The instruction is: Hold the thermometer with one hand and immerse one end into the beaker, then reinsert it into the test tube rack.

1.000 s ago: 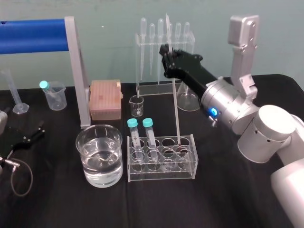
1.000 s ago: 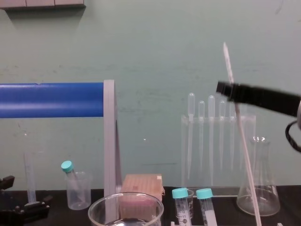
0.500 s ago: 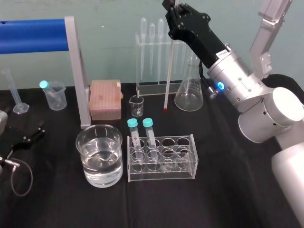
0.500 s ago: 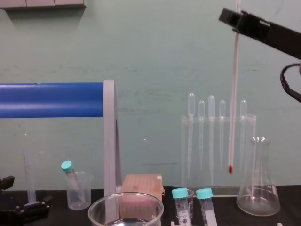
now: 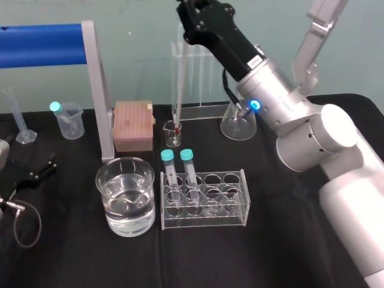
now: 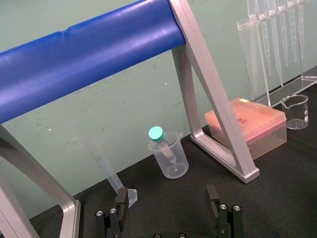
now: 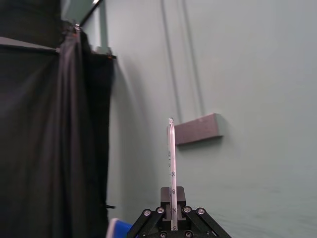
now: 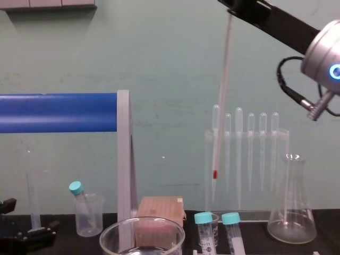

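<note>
Chest view shows thermometer's (image 8: 222, 95) red tip, right wrist view its scale

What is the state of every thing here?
thermometer: hanging nearly upright in the air
right pincer: shut on thermometer
left pincer: open, low at left
beaker: partly filled with clear liquid, nothing dipped
test tube rack: two capped tubes, other holes empty

This is a laboratory. The black cloth tabletop (image 5: 276, 240) carries glassware: a wide clear glass beaker (image 5: 107, 198) holding water, a conical glass flask (image 5: 238, 125), a small clear glass beaker (image 5: 173, 134) and a tall clear graduated cylinder (image 5: 18, 120). A clear acrylic test tube rack (image 5: 233, 207) holds teal-capped tubes (image 5: 167, 157). Bulb-topped clear plastic pipettes (image 8: 251, 149) hang in an acrylic stand (image 8: 283, 143). A pinkish translucent plastic box (image 5: 133, 125) sits near a plain pale green wall (image 8: 159, 53).
</note>
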